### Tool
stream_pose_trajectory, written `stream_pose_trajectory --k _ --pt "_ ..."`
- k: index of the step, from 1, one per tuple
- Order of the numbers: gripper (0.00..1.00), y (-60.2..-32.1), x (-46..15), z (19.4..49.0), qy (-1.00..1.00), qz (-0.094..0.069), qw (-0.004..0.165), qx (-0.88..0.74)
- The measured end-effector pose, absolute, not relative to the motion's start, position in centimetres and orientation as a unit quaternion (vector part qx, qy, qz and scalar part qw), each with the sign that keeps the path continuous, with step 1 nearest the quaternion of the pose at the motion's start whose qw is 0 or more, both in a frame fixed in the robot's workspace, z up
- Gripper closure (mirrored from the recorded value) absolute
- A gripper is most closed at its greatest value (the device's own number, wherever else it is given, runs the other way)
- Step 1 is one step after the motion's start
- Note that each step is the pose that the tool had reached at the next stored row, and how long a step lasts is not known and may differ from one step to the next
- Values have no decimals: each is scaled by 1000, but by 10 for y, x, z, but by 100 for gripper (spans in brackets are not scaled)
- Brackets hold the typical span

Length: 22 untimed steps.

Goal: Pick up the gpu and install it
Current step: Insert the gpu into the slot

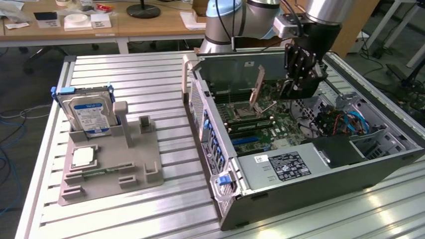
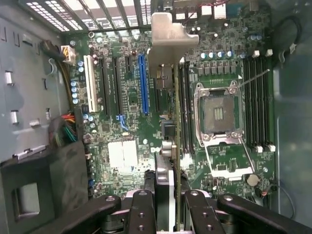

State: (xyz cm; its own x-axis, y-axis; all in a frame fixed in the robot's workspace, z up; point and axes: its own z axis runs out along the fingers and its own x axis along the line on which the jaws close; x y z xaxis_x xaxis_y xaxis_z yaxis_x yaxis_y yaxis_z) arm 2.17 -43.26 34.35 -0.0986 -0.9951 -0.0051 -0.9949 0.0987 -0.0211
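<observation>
My gripper [image 1: 300,74] hangs inside the open computer case [image 1: 226,199], above the green motherboard [image 1: 265,127]. It is shut on the gpu [image 1: 297,89], a thin dark card that hangs edge-down from the fingers. In the wrist view the gpu [image 2: 171,146] appears edge-on, clamped in the gripper [image 2: 168,210], with its silver bracket [image 2: 166,34] at the far end. The card's edge runs over the board between the blue slot [image 2: 142,83] and the black memory slots beside the processor socket [image 2: 218,114]. It is held clear of the board.
The socket's latch lever [image 1: 256,92] stands upright close to the gripper. The power supply [image 1: 285,167] and cables [image 1: 352,122] fill the case's near side. On the exterior view's left, a grey holder [image 1: 113,172] carries a hard drive [image 1: 89,112], a processor chip [image 1: 83,157] and a green memory stick [image 1: 99,172].
</observation>
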Motion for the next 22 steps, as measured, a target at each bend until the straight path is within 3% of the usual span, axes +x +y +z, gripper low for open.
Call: stream_pose_trajectory --k 22 --pt "72 -439 -9 314 727 -8 14 -687"
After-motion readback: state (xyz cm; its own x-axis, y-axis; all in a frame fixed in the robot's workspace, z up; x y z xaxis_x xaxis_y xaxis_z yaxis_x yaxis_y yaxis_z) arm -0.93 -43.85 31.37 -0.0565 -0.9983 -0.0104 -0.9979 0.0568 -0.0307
